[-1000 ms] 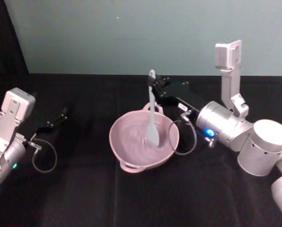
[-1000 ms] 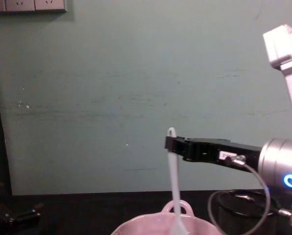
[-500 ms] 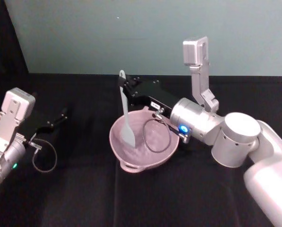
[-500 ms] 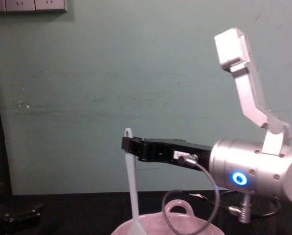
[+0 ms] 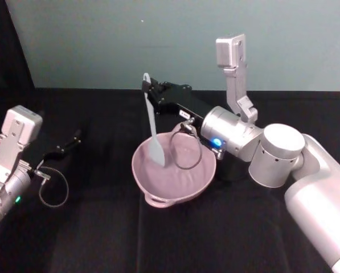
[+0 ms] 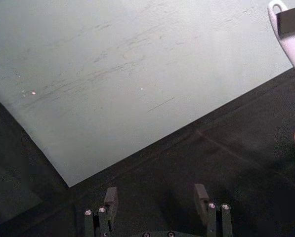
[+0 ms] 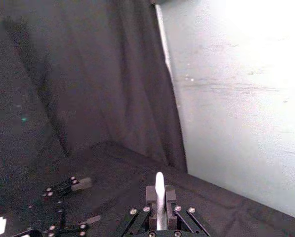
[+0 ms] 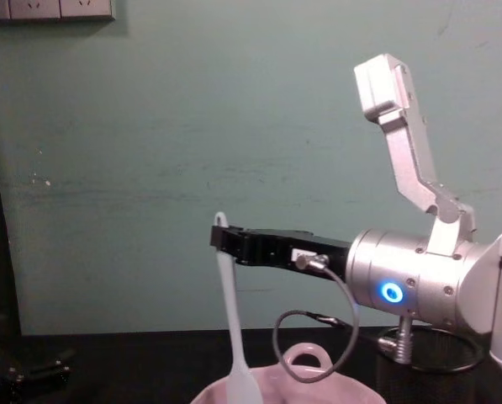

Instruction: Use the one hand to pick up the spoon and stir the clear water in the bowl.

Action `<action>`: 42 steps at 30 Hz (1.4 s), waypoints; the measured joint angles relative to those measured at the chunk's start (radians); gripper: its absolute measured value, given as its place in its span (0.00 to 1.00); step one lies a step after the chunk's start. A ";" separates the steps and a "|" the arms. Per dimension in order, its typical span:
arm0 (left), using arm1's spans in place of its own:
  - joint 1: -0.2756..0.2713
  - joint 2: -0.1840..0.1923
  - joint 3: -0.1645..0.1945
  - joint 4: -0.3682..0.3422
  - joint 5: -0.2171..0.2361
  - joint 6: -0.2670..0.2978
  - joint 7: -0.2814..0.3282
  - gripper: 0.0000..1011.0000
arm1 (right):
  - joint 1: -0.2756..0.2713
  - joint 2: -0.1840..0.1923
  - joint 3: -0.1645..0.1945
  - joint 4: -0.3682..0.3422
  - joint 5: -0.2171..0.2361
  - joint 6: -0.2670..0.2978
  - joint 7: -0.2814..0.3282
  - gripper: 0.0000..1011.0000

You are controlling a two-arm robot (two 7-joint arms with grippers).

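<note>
The pale pink bowl (image 5: 172, 173) sits on the black table, and its rim also shows in the chest view (image 8: 276, 394). My right gripper (image 5: 148, 94) reaches over it from the right and is shut on the top of the white spoon's handle (image 7: 158, 195). The spoon (image 5: 152, 128) hangs nearly upright, with its blade down inside the left part of the bowl (image 8: 242, 383). My left gripper (image 5: 70, 142) rests open on the table far to the left, its fingers (image 6: 110, 197) spread with nothing between them.
A black mesh cup (image 8: 435, 349) stands behind the right wrist, right of the bowl. The right arm's cable (image 5: 187, 151) loops over the bowl. A teal wall (image 5: 158, 40) closes off the back of the table.
The right gripper carried the spoon across the bowl from its right side to its left side, then shifted slightly toward the back. The left arm has not moved.
</note>
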 joint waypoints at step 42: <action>0.000 0.000 0.000 0.000 0.000 0.000 0.000 1.00 | -0.096 0.061 -0.003 -0.173 0.002 0.045 -0.008 0.11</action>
